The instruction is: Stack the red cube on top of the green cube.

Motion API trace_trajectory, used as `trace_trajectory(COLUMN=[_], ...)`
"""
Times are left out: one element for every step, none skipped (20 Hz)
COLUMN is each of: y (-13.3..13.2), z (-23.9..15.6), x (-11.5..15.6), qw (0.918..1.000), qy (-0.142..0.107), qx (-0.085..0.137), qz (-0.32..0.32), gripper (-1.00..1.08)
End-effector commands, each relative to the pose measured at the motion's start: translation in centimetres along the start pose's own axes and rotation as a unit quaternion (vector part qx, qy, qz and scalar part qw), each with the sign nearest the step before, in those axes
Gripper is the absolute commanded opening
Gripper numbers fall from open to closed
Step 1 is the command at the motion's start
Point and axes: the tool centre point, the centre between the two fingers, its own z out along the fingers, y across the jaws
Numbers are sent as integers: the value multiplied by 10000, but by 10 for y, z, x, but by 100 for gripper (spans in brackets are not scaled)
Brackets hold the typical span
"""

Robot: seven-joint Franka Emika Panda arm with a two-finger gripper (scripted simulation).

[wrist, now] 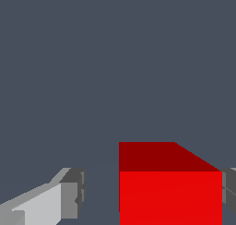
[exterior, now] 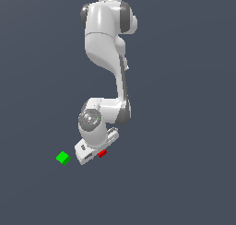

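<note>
End effector [wrist: 150, 194] is spread, red cube [wrist: 170, 187] hugging one finger; closing could shove it. Green cube [exterior: 63, 157] waits at 9 o'clock.

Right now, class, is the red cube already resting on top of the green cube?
No: the red cube sits apart from the green cube, beside the tool.

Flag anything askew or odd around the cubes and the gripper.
One thing: the small red cube sits off-centre in the open gripper, against one finger and apart from the other. The small green cube lies undisturbed.
</note>
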Motion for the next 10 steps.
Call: trace_trajectory(y=[1, 1, 1, 1, 1, 1, 1, 1, 1, 1], z=[-1, -1, -1, -1, -1, -1, -1, -1, -1, -1], x=[1, 1, 1, 1, 1, 1, 1, 1, 1, 1], qw=[10000, 10000, 10000, 10000, 10000, 10000, 10000, 10000, 10000, 10000], qy=[7, 7, 7, 7, 7, 7, 7, 7, 7, 7], qx=[-7, -7, -7, -7, -7, -7, -7, -7, -7, -7], qz=[0, 0, 0, 0, 0, 0, 0, 0, 0, 0], gripper=[100, -100, -100, -100, -100, -100, -100, -100, -100, -100])
